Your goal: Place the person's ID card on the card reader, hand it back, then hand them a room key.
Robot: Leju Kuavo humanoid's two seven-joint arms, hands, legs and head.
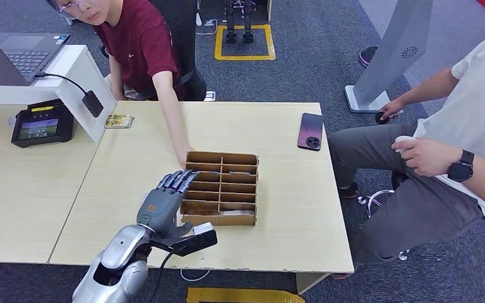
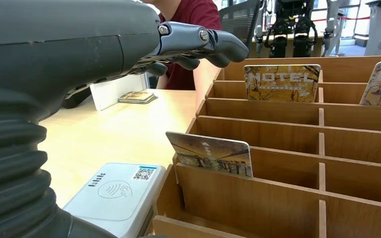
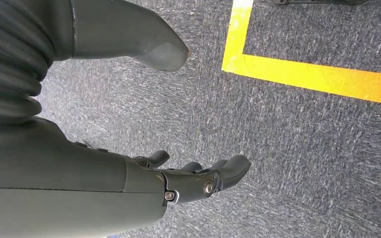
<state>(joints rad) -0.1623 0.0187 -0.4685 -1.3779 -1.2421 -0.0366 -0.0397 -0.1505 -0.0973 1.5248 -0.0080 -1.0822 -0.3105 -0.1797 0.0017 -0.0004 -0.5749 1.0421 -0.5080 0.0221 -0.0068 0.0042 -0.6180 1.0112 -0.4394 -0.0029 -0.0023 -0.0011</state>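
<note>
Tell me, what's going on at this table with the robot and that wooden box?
The robot's left hand hovers, fingers apart and holding nothing, at the left edge of a wooden divider box that holds hotel key cards. A white card reader lies beside the box. A person in a red shirt reaches a hand to the box's far corner. The right hand hangs over the carpet.

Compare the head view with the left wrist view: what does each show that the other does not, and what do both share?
Head view alone: a dark phone lying on the table, a payment terminal, a laptop and a seated person in a white shirt.

Left wrist view alone: the printed faces of the key cards, one reading HOTEL, standing in the slots, and the white card reader's symbol.

Both: the left hand open over the wooden card rack, and the person in the red shirt.
</note>
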